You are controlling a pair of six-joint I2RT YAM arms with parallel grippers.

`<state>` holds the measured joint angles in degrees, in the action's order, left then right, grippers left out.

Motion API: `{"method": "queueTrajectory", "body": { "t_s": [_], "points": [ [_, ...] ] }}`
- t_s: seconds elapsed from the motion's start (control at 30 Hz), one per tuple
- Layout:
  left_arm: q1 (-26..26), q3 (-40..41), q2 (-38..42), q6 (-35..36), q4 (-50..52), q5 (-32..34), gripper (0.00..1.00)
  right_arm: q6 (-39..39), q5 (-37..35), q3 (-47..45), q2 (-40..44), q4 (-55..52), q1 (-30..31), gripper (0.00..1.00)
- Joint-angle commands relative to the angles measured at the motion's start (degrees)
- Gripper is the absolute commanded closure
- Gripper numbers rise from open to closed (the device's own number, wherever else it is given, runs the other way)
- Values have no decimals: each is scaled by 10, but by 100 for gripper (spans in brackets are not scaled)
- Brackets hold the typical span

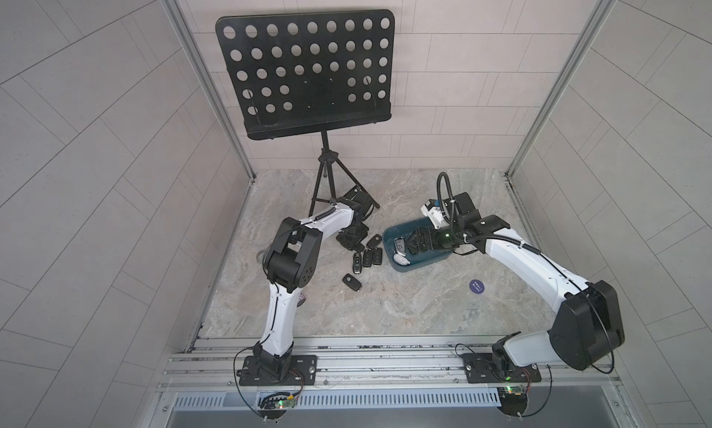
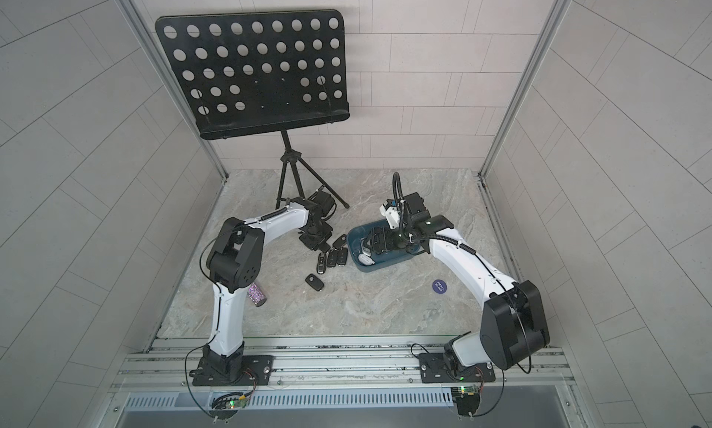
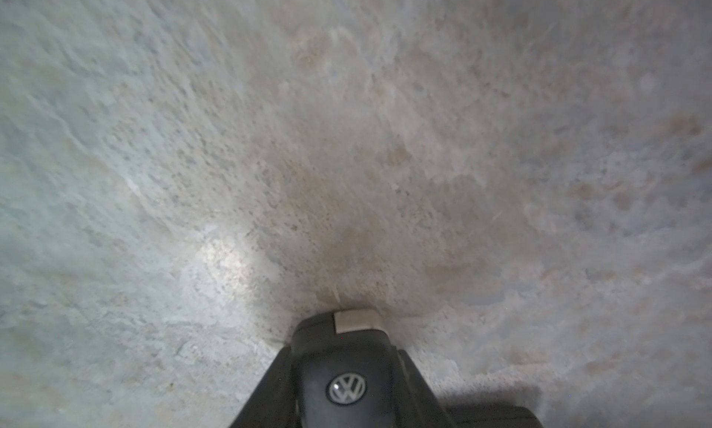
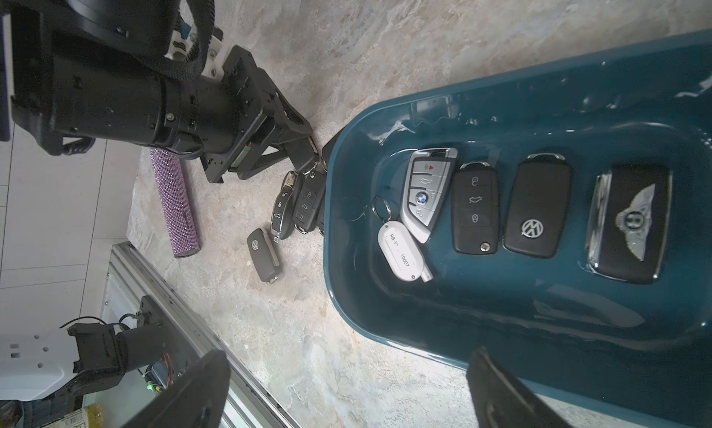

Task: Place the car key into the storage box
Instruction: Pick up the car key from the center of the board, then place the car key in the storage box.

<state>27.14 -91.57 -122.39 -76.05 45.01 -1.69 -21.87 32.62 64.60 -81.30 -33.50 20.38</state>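
Your left gripper pinches the car key against the table, just outside the storage box; your right gripper hangs wide open over that box's end nearest the key.

Colours and patterns noted across the bench

The storage box is seen in glossy dark teal, and the table is veined in grey and beige like marble. The car key is finished in black, with a silver round badge and a pale beige end piece. A tube is covered in glittering lilac studs. A music stand is painted black and pierced by rows of round holes. A round sticker is coloured dark purple (white lettering is printed on it).
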Motion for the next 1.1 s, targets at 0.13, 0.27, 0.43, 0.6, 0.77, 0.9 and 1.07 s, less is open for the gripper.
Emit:
{"method": "queueTrajectory", "body": {
  "t_s": [0.13,0.27,0.43,0.6,0.77,0.9,1.07],
  "points": [
    [2,-6,37,8,36,51,62,2,0,13,-5,-4,5,0],
    [2,-12,63,11,39,51,62,-2,-5,11,-4,-3,6,0],
    [3,5,103,14,27,34,62,-5,-10,7,0,-1,6,0],
    [15,19,147,38,14,26,62,-8,-18,0,5,-1,6,0],
    [39,17,179,74,8,22,62,-12,-32,-18,20,2,5,0],
    [60,10,186,94,8,9,62,-19,-41,-34,36,7,4,0],
    [98,-3,173,90,0,-18,62,-31,-67,-50,58,8,-2,0]
  ]
}}
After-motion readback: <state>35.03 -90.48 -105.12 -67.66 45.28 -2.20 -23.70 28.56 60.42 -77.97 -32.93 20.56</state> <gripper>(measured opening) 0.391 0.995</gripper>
